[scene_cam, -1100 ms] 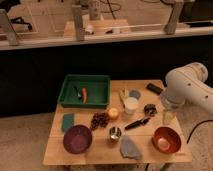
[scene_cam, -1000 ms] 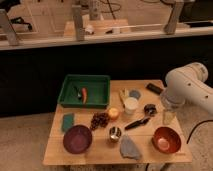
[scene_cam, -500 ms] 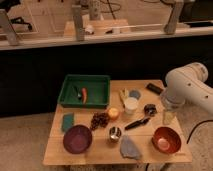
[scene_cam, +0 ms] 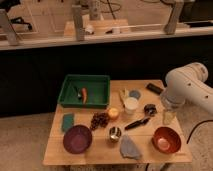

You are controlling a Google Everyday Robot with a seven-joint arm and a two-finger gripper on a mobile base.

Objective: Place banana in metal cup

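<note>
The banana (scene_cam: pixel 122 95) is a small pale-yellow fruit lying on the wooden table (scene_cam: pixel 90 159), just behind and left of a white cup (scene_cam: pixel 131 105). The metal cup (scene_cam: pixel 115 133) is small, shiny and upright near the table's front middle. The white arm (scene_cam: pixel 186 89) reaches in from the right. The gripper (scene_cam: pixel 169 115) hangs at its lower end over the table's right side, to the right of the banana and well apart from both it and the metal cup.
A green bin (scene_cam: pixel 85 90) holding a carrot (scene_cam: pixel 84 93) stands at the back left. An orange (scene_cam: pixel 113 113), grapes (scene_cam: pixel 100 120), a green sponge (scene_cam: pixel 68 121), a purple bowl (scene_cam: pixel 77 139), a grey cloth (scene_cam: pixel 131 148), a red bowl (scene_cam: pixel 166 139) and a black utensil (scene_cam: pixel 137 123) are spread over the table.
</note>
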